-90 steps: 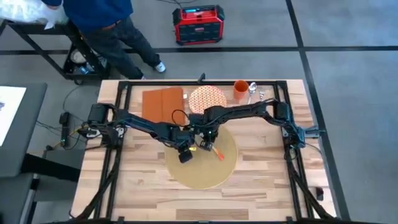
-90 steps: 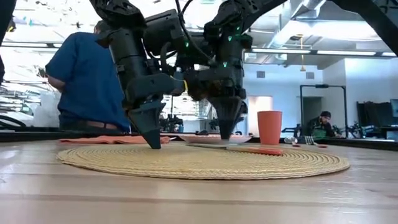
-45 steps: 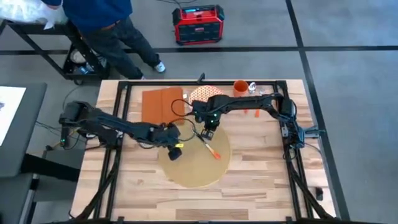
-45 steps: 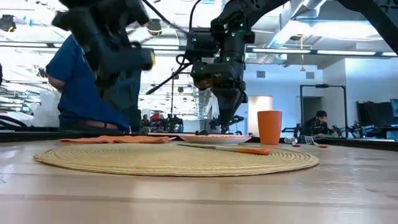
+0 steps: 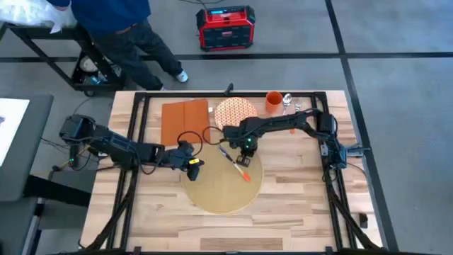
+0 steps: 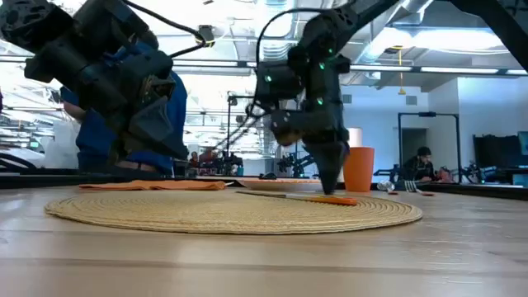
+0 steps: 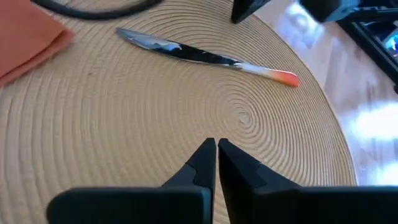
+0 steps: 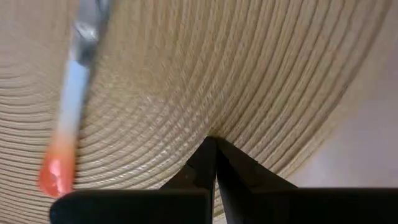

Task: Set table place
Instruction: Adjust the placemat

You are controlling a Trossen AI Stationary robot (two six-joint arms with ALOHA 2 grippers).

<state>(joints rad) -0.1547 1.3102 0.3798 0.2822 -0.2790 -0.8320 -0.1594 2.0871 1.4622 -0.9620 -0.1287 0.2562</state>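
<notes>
- Judging progress, I count the setting as barely begun: the round tan placemat (image 5: 223, 180) lies flat on the tabletop (image 5: 297, 212), and the only piece on it is a knife (image 5: 236, 164) with an orange handle.
- Left to place, as I read it: the patterned plate (image 5: 236, 112), the rust-orange napkin (image 5: 185, 120), the orange cup (image 5: 274, 103) and the small cutlery (image 5: 291, 104) beside it, all waiting along the tabletop's far edge.
- Placemat: woven in concentric rings, straw-coloured, with no curl showing at its rim in the low view. It sits near the middle of the tabletop. The plate stands just beyond its far edge, and I cannot tell whether they touch.
- Knife: lies diagonally across the far right part of the mat, blade toward the napkin side.
- Left claw (image 7: 216, 155): fingers pressed together, empty, hovering over the mat's left edge.
- Right claw (image 8: 214, 152): fingers together, empty, tip down near the mat's far right edge, just beside the knife handle.
- A person in a blue top (image 5: 120, 21) stands beyond the tabletop's far left corner.
</notes>
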